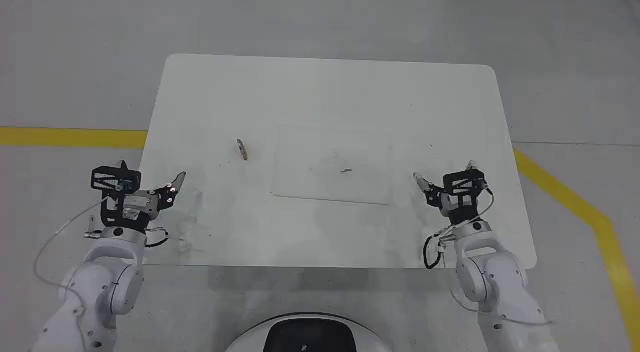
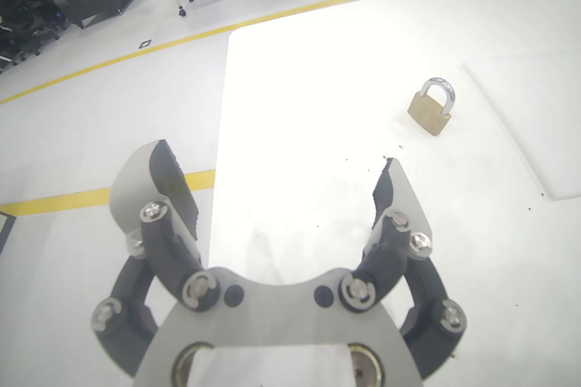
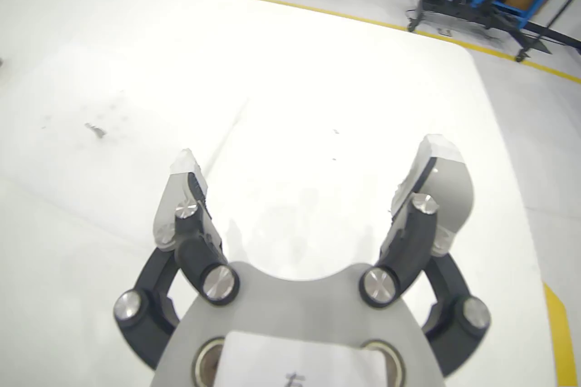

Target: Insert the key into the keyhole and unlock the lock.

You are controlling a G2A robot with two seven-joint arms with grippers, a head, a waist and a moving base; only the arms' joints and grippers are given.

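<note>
We find the mat [image 1: 330, 190] lying on the middle of the table [image 1: 440, 92], nearer the near edge than the far one. The key [image 1: 346, 171] lies on the mat, a little right of its middle. The lock [image 1: 241, 148] rests on the bare table left of the mat, near its far left corner but apart from it, and well apart from the key. The left gripper [image 1: 152, 174] straddles the table's left edge, nearer than the lock and to its left. The right gripper [image 1: 444, 174] hangs over the table's near right part, right of the mat.
</note>
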